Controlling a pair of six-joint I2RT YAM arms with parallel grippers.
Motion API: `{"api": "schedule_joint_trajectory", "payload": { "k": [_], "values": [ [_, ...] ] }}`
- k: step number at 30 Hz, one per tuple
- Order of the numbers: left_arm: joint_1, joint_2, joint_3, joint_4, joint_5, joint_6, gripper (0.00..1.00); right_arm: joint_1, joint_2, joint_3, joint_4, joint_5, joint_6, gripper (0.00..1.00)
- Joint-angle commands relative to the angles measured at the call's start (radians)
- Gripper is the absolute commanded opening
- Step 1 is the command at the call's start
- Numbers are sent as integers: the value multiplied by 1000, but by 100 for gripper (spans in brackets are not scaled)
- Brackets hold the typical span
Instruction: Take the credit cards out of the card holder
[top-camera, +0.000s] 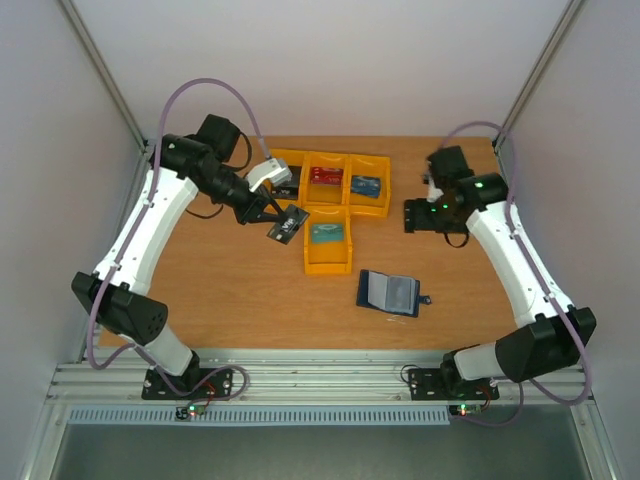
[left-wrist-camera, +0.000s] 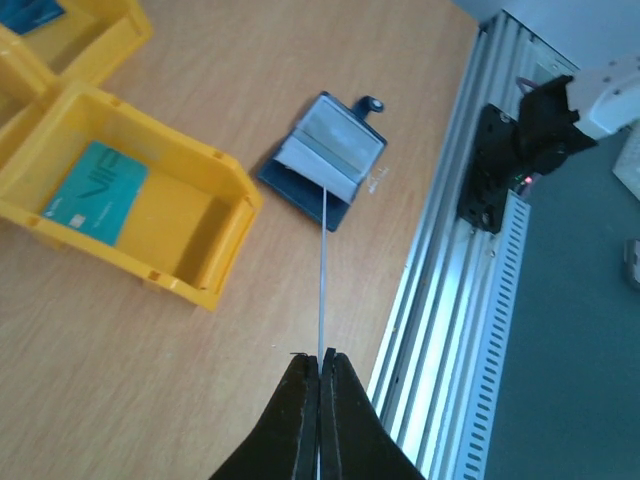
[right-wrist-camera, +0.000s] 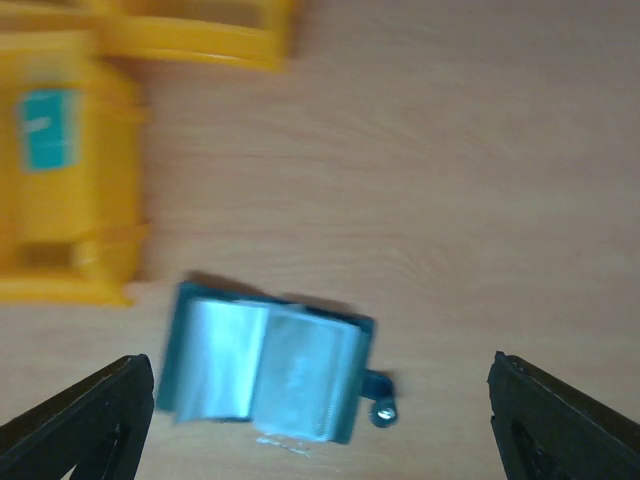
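Jaws of the left gripper (left-wrist-camera: 320, 366) are pressed together on a thin dark card (top-camera: 288, 222), which the left wrist view shows edge-on as a fine line running out from the fingertips. The card is held above the table (top-camera: 220, 290), just left of the yellow bins (top-camera: 328, 262) grouped at the middle of the far edge. Jaws of the right gripper (right-wrist-camera: 320, 365) stand wide apart, holding and touching nothing, raised over the right half of the table toward the far edge. The card holder (top-camera: 390, 292) lies open and flat, pale sleeves up, right of centre toward the near edge, with neither gripper in contact. Progress is judged well advanced: a black card, a red card (top-camera: 325, 176), a blue card (top-camera: 366, 185) and a teal card (left-wrist-camera: 95, 192) each lie in a separate bin, and a fifth is in hand, not yet deposited. The sleeves appear empty, though the views are too blurred to confirm it. Remaining: set down the held card, presumably in a bin.
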Motion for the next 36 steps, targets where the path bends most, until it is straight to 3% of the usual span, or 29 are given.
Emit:
{"api": "schedule_joint_trajectory", "payload": {
  "k": [1, 4, 8, 10, 13, 16, 21, 25, 26, 28, 32, 34, 36],
  "values": [
    [-41, -39, 34, -73, 54, 64, 0, 267, 43, 174, -116, 94, -186, 91],
    [-60, -43, 47, -117, 88, 94, 0, 390, 58, 293, -85, -211, -292, 88],
    [-79, -53, 51, -173, 141, 152, 0, 434, 41, 325, 81, -676, -323, 85],
    [-86, -61, 45, -180, 152, 162, 0, 450, 48, 321, 169, -787, -293, 83],
    [-94, -71, 41, -179, 157, 159, 0, 488, 79, 328, 222, -807, -268, 81],
    [-96, -79, 41, -181, 165, 160, 0, 503, 116, 344, 213, -832, -259, 69],
    [-96, -86, 33, -179, 172, 158, 0, 524, 127, 353, 193, -876, -261, 42],
    [-96, -88, 36, -178, 182, 156, 0, 530, 119, 326, 205, -845, -234, 7],
    [-97, -89, 34, -174, 182, 154, 0, 530, 111, 317, 215, -824, -224, 2],
    [-97, -94, 27, -143, 167, 133, 1, 525, 84, 304, 246, -762, -188, 1],
    [-96, -115, -11, 63, -75, -82, 64, 428, 74, 295, 314, -675, 78, 1],
    [-97, -111, 13, 126, -248, -154, 74, 365, 75, 253, 390, -681, 279, 1],
    [-98, -96, 79, 153, -355, -167, 74, 324, 75, 208, 470, -644, 426, 1]
  ]
}}
